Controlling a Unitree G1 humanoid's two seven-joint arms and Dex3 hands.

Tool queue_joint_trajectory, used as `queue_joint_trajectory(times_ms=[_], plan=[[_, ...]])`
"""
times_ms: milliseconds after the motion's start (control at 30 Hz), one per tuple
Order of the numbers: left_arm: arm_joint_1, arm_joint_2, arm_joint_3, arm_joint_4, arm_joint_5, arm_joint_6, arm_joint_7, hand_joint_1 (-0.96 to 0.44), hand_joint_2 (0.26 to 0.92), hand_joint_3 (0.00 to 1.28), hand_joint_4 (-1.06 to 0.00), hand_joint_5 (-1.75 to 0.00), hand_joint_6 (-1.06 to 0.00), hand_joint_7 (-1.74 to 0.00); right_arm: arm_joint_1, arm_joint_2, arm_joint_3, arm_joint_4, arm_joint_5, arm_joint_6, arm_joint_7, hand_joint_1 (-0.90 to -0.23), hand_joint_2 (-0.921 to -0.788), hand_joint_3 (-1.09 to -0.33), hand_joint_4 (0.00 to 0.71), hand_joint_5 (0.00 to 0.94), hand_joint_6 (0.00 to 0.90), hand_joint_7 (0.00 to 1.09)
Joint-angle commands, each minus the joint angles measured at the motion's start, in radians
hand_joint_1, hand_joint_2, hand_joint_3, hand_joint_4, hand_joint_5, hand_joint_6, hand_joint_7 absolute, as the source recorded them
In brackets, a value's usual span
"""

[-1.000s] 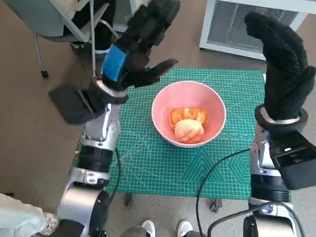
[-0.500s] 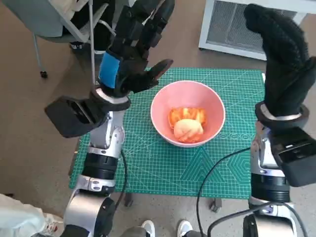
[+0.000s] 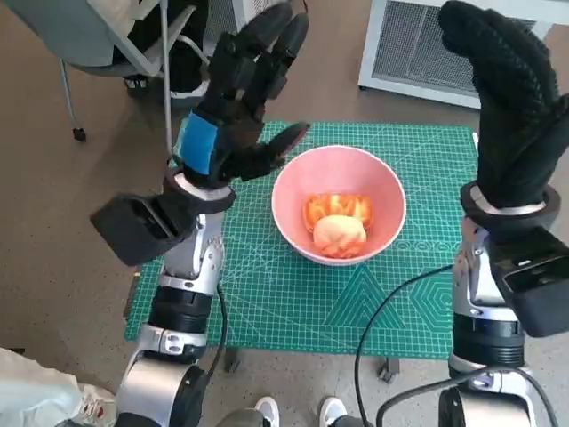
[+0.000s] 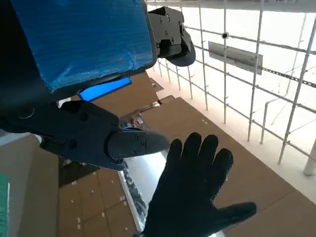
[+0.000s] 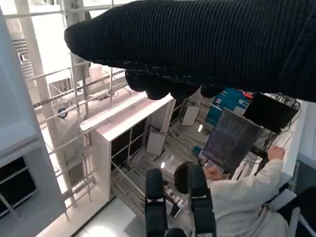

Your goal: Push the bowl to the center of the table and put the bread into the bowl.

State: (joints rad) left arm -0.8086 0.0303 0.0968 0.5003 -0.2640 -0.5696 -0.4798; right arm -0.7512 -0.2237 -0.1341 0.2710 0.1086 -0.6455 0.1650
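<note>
**Now: bread in the bowl, both hands raised and empty**

Right now, on my head feed, the pink bowl (image 3: 339, 205) sits near the middle of the green cutting mat (image 3: 267, 294) that covers the table, slightly above the frame's centre. Inside it I see the bread (image 3: 339, 233), a pale round piece lying against orange-brown pieces at the bowl's bottom. Nothing touches the bowl.

My left hand (image 3: 238, 107) is up in the upper left of the frame, above the mat's left edge and well off the surface. Its blue-taped back faces the camera, its fingers are spread apart and pointing toward the top of the frame, and the thumb reaches right toward the bowl's rim without meeting it. It is released and holds nothing.

My right hand (image 3: 507, 98), in the black knitted glove, stands upright in the upper right of the frame, over the mat's right edge. Its fingers are extended and close together, with nothing in them, so I read it as released too. The left wrist feed confirms this: the gloved hand (image 4: 197, 192) shows in the lower middle with its fingers stretched out and empty.

Beyond the mat, a white grille unit (image 3: 427, 40) sits at the top right, and chair legs (image 3: 71, 93) at the top left. A person (image 5: 247, 197) in pale clothing shows low in the right wrist feed.
</note>
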Motion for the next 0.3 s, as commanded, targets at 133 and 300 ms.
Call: queue_joint_trajectory(times_ms=[133,300], plan=[[0.023,-0.002,-0.007,-0.025,0.017,-0.021,0.023,-0.33,0.921,0.35,-0.21,-0.03,0.0,-0.68,0.025,-0.006,0.007,0.001,-0.017,0.009,0.004,-0.602,-0.921,-0.73,0.298,0.002,0.023,0.64],[0.032,-0.003,-0.012,-0.034,0.022,-0.021,0.033,-0.31,0.921,0.35,-0.21,-0.04,0.0,-0.69,0.025,-0.007,0.009,0.003,-0.018,0.006,0.005,-0.601,-0.921,-0.729,0.302,0.004,0.023,0.65]])
